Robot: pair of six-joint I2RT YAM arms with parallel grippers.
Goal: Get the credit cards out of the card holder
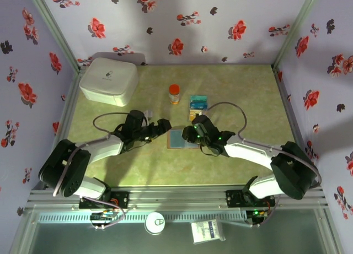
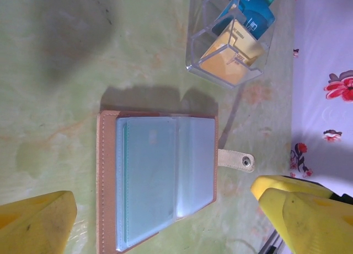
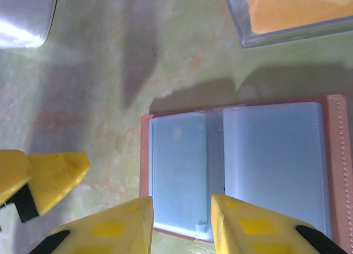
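I am holding my L gripper (image 2: 165,210) wide open and empty. Its yellow fingers (image 2: 33,226) are standing apart over the green table (image 1: 110,171), just beside the left edge of the card holder (image 1: 182,139) in the top view.

My R gripper (image 3: 182,223) is hovering over the holder (image 3: 248,160). Its jaws are standing a narrow gap apart, w/ the pale blue sleeves (image 3: 179,166) showing btw. them. The fingertips are running out of the frame there, but they are not pinching a sleeve edge, only hanging above it.

The card holder (image 2: 160,177) is lying open and flat on the table, btw. my two grippers. Its brown cover is facing down, and the strap (image 2: 237,159) w/ the snap is sticking out on one side.

Just behind it, the credit cards (image 2: 237,50) are standing on edge in a clear box (image 2: 196,33): one yellow, one blue, one teal.

Farther back, a small bottle (image 1: 174,93) w/ orange cap is standing upright. At the far left corner a white case (image 1: 108,80) is resting nr. the flowered wall.
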